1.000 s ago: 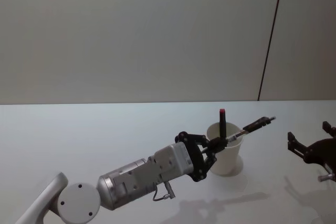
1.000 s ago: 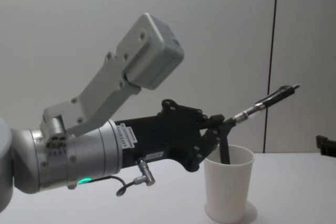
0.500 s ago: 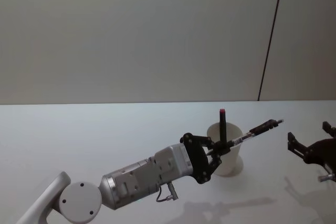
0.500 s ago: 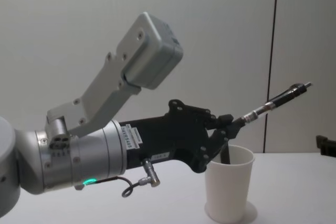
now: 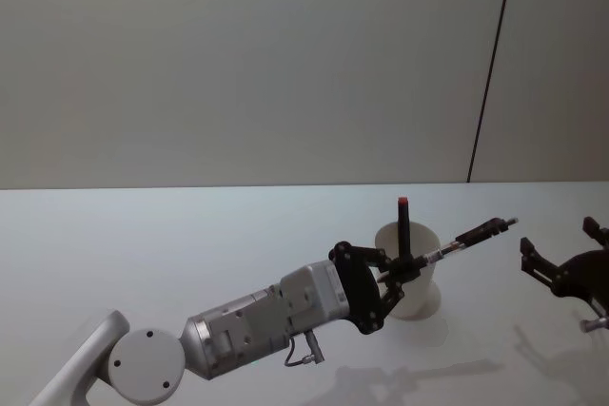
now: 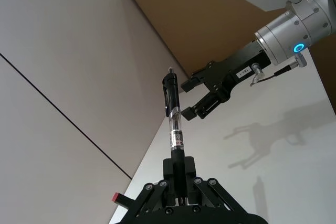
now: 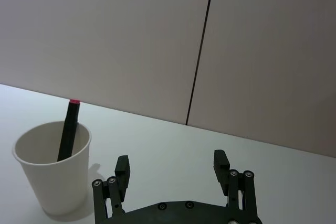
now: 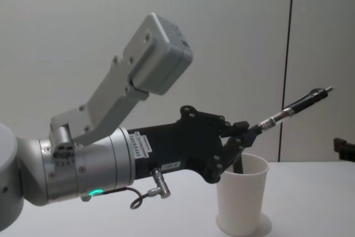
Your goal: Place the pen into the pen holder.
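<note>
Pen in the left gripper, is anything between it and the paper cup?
Nothing visible stands between them. The left gripper holds the pen tilted just above the pen holder. A red-tipped pen stands inside it, but most of the opening looks free.

Silver left arm [image 8: 83, 165] with green light [image 8: 94, 193], black left tool [image 8: 247, 132].

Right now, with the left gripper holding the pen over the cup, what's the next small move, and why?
Probably rotate the left gripper so the pen stands steeper before letting go. It slants, gripped end above the rim of the pen holder, most of its length hanging past the right side; released now it would likely tip out. The right gripper is parked open.
</note>
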